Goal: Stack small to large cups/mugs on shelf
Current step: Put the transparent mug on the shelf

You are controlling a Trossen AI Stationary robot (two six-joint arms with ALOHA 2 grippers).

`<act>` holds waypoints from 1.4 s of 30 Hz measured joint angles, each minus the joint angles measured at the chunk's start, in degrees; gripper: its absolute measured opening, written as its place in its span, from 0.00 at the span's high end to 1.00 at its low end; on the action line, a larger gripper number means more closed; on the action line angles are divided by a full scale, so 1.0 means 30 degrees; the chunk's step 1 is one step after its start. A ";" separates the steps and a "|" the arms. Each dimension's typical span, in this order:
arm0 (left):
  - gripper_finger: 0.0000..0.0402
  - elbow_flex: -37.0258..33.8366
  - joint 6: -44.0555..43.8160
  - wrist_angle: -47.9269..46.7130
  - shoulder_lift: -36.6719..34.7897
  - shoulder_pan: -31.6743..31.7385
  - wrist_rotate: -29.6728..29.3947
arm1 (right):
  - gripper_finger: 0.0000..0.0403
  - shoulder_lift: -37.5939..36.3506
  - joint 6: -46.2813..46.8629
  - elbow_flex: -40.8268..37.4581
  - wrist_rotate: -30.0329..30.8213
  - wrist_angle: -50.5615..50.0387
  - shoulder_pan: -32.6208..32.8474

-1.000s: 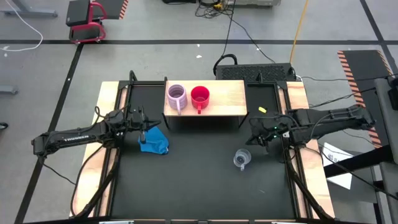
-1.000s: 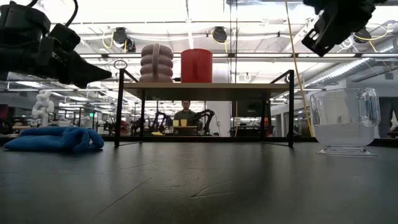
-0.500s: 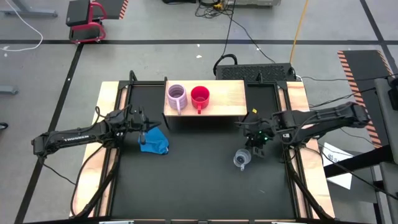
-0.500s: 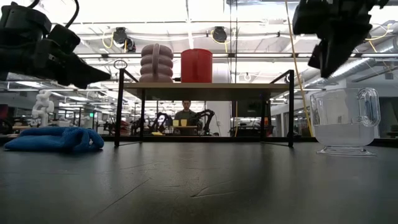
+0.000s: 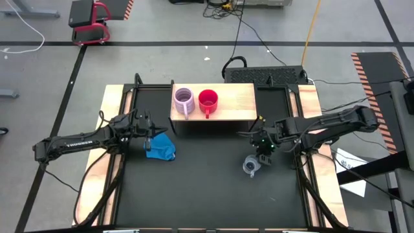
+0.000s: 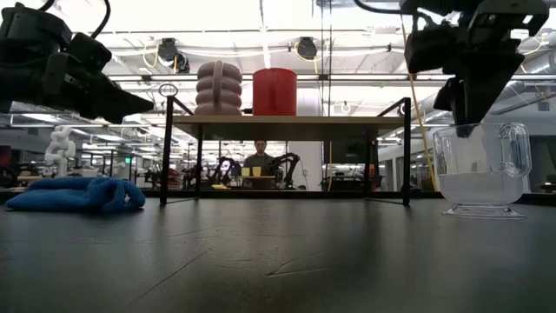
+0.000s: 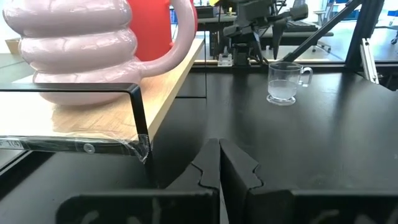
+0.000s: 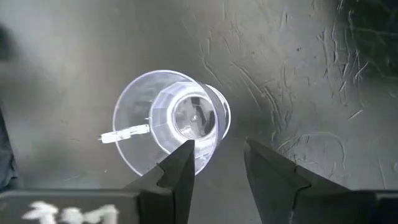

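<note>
Right gripper [image 8: 217, 168] hovers just above the clear glass cup [image 8: 171, 121], its 2 fingers parted. Best to straddle 1 wall squarely before descending. Left gripper [image 7: 219, 168], fingers closed, waits beside the shelf [image 5: 236, 103].

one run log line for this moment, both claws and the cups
right claw open above glass cup | left claw shut by blue cloth | lilac mug, red mug on shelf

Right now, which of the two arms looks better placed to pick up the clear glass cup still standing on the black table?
The right. Its gripper hovers directly above the small clear glass cup, fingers open. The left gripper waits across the table by the crumpled blue cloth, fingers shut.
</note>
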 joint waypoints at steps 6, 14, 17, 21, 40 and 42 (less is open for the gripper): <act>0.95 0.0005 -0.0043 0.0012 0.0000 0.0000 0.0024 | 0.67 0.0807 -0.0006 0.0000 0.0015 0.0035 0.0000; 0.92 0.0007 -0.0047 0.0187 -0.0004 0.0007 0.0848 | 0.67 0.1309 -0.0002 0.0000 0.0024 0.0159 0.0000; 0.92 0.0007 -0.0043 0.0172 -0.0002 0.0000 0.1090 | 0.67 0.1303 0.0030 0.0000 0.0029 0.0252 0.0040; 0.92 0.0007 -0.0043 0.0172 0.0000 0.0000 0.1097 | 0.67 0.1303 0.0143 0.0000 0.0029 0.0303 0.0170; 0.92 0.0007 0.0030 0.0158 0.0000 0.0000 0.1156 | 0.76 0.2695 -0.0006 -0.0015 0.0036 0.0569 0.0321; 0.92 0.0007 0.0030 0.0154 -0.0004 0.0000 0.1156 | 0.80 0.2515 -0.0012 -0.0022 0.0036 0.0509 0.0321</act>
